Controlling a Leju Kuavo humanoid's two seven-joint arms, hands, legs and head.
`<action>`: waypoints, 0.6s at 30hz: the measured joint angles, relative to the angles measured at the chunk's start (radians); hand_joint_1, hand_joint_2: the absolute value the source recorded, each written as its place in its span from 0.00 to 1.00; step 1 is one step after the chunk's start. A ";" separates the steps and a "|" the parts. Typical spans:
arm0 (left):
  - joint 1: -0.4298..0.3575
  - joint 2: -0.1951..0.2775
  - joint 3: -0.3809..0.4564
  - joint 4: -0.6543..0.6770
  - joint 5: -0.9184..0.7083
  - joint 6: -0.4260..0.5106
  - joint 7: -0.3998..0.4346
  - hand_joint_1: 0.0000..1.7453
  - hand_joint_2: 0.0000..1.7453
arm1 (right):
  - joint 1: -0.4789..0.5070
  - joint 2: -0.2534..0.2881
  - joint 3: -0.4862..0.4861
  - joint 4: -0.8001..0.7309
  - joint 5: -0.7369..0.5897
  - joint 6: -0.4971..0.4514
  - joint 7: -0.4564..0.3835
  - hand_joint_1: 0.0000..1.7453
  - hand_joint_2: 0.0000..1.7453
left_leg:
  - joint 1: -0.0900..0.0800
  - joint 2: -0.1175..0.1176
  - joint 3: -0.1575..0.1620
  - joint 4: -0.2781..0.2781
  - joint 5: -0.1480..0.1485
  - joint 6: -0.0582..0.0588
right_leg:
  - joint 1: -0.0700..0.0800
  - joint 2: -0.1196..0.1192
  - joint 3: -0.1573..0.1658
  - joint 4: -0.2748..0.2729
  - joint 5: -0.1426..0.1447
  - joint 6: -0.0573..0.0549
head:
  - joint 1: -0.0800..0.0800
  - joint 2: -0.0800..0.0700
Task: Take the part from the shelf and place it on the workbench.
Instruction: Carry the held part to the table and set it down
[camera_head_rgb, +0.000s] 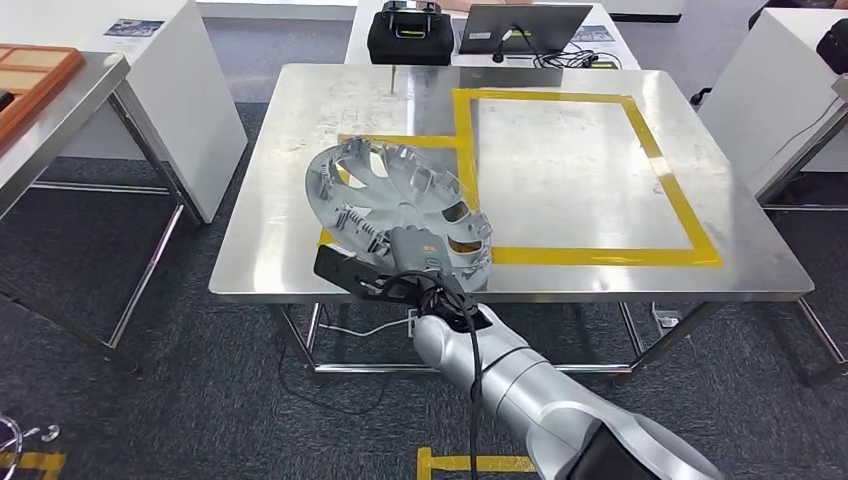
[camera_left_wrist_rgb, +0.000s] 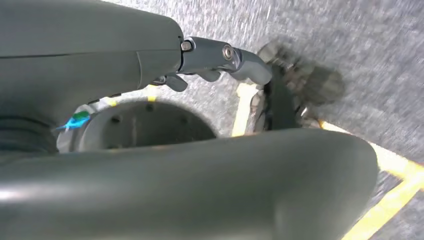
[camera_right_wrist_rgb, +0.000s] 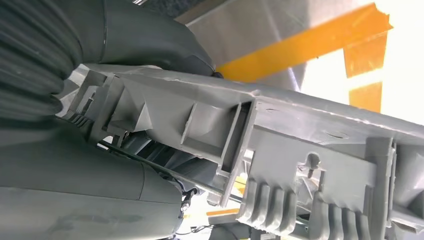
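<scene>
From the head view, I see my right hand holding the part, a grey round wheel cover, by its near edge. The part is tilted over the front left of the bench, near the yellow tape. I cannot tell if its far edge touches the top.

In the left wrist view, my left hand hangs over the floor with its fingers loosely curled, holding nothing.

In the right wrist view, the fingers are clamped on the part's ribbed rim.

I think I am at the placing step. Next I should lower it flat, then let go.
</scene>
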 joint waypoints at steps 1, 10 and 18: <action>-0.001 0.002 0.000 0.000 0.001 0.000 -0.002 0.00 0.00 | 0.001 0.000 -0.004 -0.001 0.000 -0.002 0.000 1.00 1.00 | 0.000 0.002 -0.026 0.053 -0.032 -0.004 | -0.001 -0.002 -0.001 0.001 0.002 0.002 | -0.006 0.000; 0.008 0.013 0.000 0.003 0.001 0.002 -0.001 0.00 0.00 | 0.009 -0.003 -0.027 0.001 0.017 -0.012 0.002 1.00 1.00 | 0.000 0.020 0.023 -0.109 0.038 0.003 | -0.006 -0.004 -0.019 0.040 -0.022 0.041 | -0.032 0.000; 0.011 0.013 0.000 0.003 -0.002 0.002 -0.001 0.00 0.00 | 0.012 -0.010 -0.042 0.006 0.029 -0.013 0.003 1.00 1.00 | 0.008 0.017 0.036 -0.109 0.049 0.035 | -0.031 -0.004 -0.184 0.334 -0.144 0.088 | -0.007 0.000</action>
